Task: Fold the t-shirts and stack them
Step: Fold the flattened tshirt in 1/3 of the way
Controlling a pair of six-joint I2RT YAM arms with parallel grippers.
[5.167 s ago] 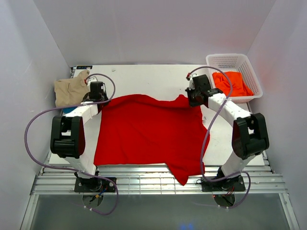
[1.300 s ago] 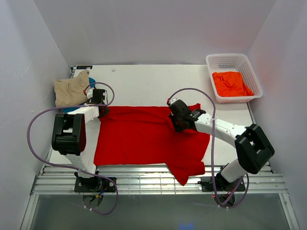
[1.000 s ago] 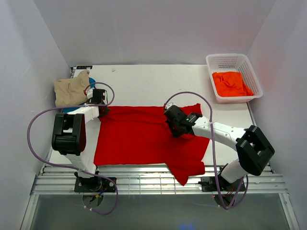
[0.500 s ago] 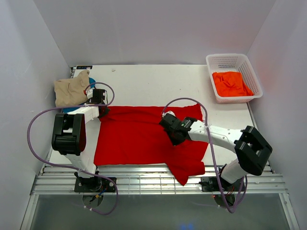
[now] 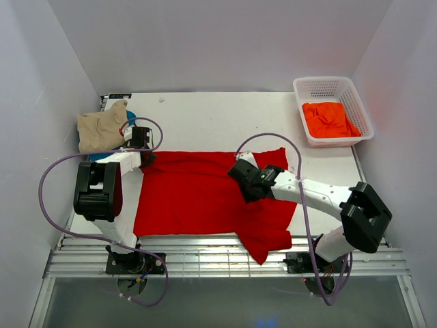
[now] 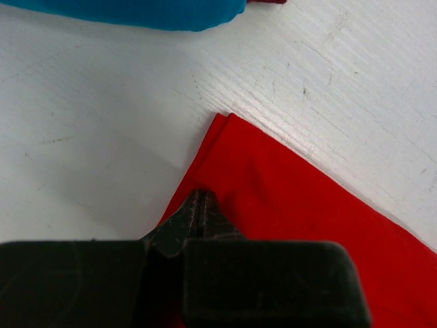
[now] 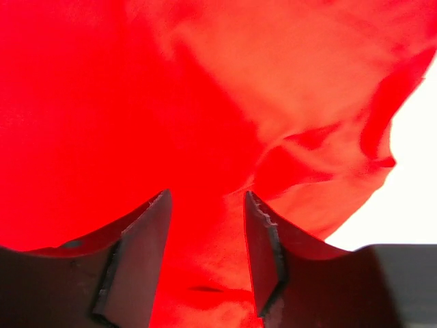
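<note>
The bright red t-shirt (image 5: 198, 195) lies spread flat on the bench (image 5: 205, 116), well to the left of the white basket (image 5: 322, 83) and nearer me than it. Its far strip is folded over, and one sleeve hangs past the bench's near edge. The left pincer (image 6: 199, 198) is pressed together on the shirt's far left corner. The right pincer (image 7: 205, 198) stands spread just above the cloth, at the end of the shirt nearer the basket, gripping nothing.

I judge this shirt light, limp and quick to wrinkle: it will sag and drag wherever it is unsupported, and a one-sided pull will skew the fold. I would pinch it at a hem or a doubled edge, through both layers, never mid-panel. An orange t-shirt (image 5: 329, 117) sits inside the basket.
</note>
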